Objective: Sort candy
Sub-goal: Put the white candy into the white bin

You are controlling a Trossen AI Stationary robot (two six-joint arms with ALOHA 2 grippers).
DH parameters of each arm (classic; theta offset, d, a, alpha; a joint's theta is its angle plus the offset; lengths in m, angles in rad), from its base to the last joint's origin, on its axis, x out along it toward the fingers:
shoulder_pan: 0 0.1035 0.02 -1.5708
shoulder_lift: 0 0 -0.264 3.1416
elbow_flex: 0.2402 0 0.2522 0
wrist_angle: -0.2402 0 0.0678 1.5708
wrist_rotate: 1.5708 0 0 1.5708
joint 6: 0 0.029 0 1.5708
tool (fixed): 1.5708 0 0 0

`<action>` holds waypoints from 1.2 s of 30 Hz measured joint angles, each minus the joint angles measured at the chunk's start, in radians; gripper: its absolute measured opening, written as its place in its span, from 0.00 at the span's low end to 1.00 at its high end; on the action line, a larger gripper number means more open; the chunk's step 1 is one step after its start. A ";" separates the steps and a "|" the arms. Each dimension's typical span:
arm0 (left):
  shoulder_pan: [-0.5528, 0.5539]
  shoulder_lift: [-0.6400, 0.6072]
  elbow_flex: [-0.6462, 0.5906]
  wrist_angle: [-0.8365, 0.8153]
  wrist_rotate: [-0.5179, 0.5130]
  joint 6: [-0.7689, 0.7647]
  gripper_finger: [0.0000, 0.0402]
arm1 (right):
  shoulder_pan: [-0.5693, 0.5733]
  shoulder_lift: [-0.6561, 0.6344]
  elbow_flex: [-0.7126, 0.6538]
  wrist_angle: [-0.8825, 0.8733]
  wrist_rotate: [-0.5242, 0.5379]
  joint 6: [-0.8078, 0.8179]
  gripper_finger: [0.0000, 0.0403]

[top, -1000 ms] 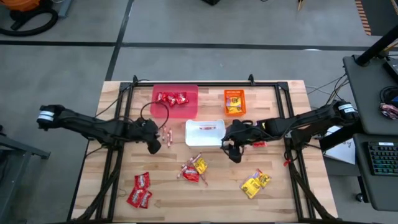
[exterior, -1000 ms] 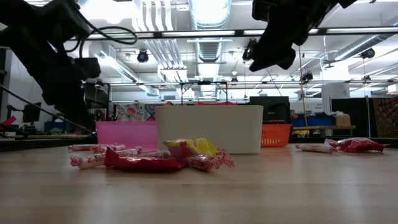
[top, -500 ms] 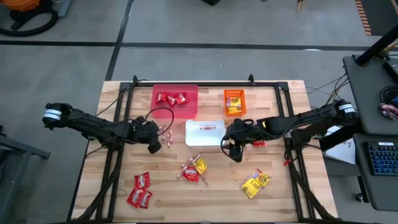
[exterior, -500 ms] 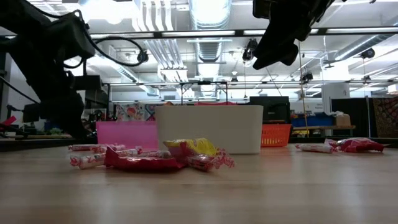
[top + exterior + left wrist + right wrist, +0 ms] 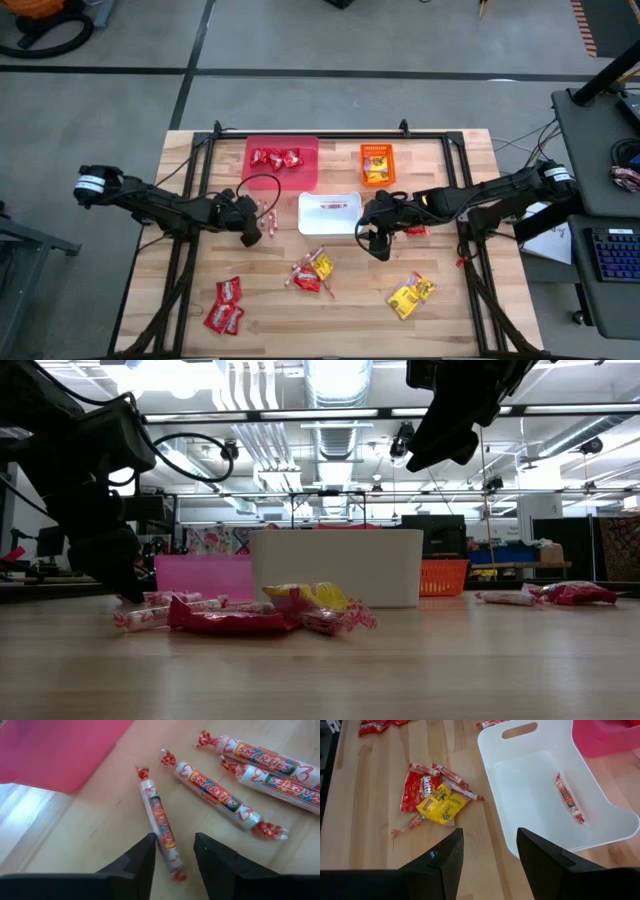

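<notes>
Sorting partly done: white plastic bin [image 5: 329, 213] holds one stick; piles wait on bench [image 5: 450, 310]. Left tool [image 5: 174, 856], parted, straddles red-and-white stick [image 5: 160, 822]; right tool [image 5: 487, 854] wide, empty.

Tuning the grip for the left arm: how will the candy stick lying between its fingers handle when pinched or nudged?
The stick looks like a thin round roll, so it may roll sideways if the left gripper nudges it. It is small and probably light. Its twisted wrapper ends look soft; a grip on the firmer middle seems safer.
</notes>
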 joint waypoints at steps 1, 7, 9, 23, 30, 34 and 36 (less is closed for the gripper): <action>0.001 -0.003 0.000 -0.001 0.009 0.000 0.28 | 0.000 0.000 0.000 0.000 0.000 -0.005 0.44; 0.001 -0.019 -0.003 0.000 0.038 -0.021 0.11 | 0.000 0.000 0.000 0.000 0.000 -0.013 0.44; 0.001 -0.023 -0.004 -0.006 0.038 -0.029 0.05 | 0.000 0.000 0.000 0.000 0.000 -0.013 0.44; -0.002 -0.165 0.135 -0.094 0.075 -0.025 0.01 | 0.000 0.011 -0.005 0.059 0.001 -0.087 0.44; -0.010 -0.205 0.305 0.015 0.071 0.193 0.01 | 0.000 0.043 -0.010 0.257 0.006 -0.278 0.44; -0.014 -0.186 0.338 0.248 0.128 0.447 0.01 | -0.012 0.068 -0.010 0.358 0.081 -0.427 0.44; -0.009 -0.166 0.340 0.349 0.181 0.562 0.01 | -0.034 0.074 -0.010 0.394 0.125 -0.494 0.44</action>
